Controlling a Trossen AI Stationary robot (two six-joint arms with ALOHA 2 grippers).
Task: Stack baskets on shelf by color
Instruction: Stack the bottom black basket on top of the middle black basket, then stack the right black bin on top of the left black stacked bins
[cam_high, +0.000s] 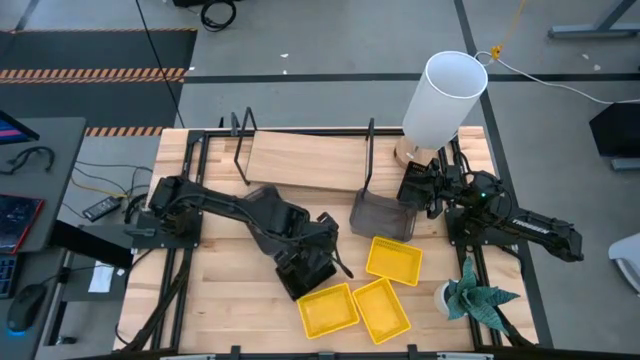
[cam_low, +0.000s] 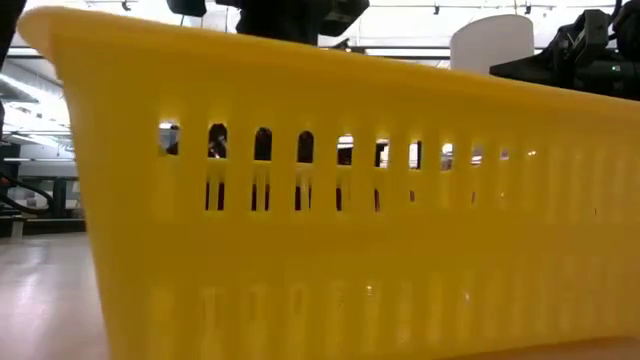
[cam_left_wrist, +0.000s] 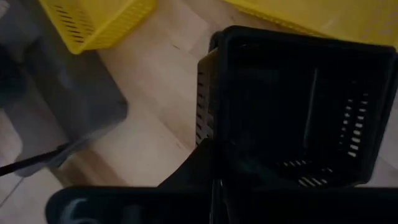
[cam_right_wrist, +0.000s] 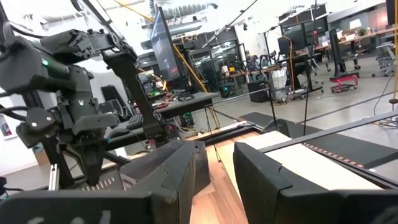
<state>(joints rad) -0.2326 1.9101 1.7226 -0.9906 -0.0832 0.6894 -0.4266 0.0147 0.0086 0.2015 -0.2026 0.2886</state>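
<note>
My left gripper (cam_high: 310, 262) reaches over the table's middle and is shut on a black slatted basket (cam_high: 300, 280) (cam_left_wrist: 298, 106). Three yellow baskets (cam_high: 393, 259) (cam_high: 328, 309) (cam_high: 382, 308) sit flat on the table to its right and near side; one yellow basket (cam_low: 350, 220) fills the low view. A smoky grey basket (cam_high: 382, 215) (cam_left_wrist: 68, 106) stands on the table by the shelf's right wire frame. The light-wood shelf (cam_high: 305, 160) lies at the far side. My right gripper (cam_high: 412, 188) (cam_right_wrist: 214, 171) waits open near the lamp base, far right. My left gripper holds the black basket by one side wall (cam_left_wrist: 214, 143) at its rim, coming from above. The basket's open side faces the wrist camera. Dark fingers against the dark wall hide the exact hold. Whether the basket is clear of the table, I cannot tell.
A tall white cylinder lamp (cam_high: 445, 95) stands at the table's far right corner. A small potted plant (cam_high: 475, 295) sits at the near right. Black wire frames (cam_high: 368, 160) rise at both ends of the shelf. Bare slatted tabletop (cam_high: 225, 290) lies at the near left.
</note>
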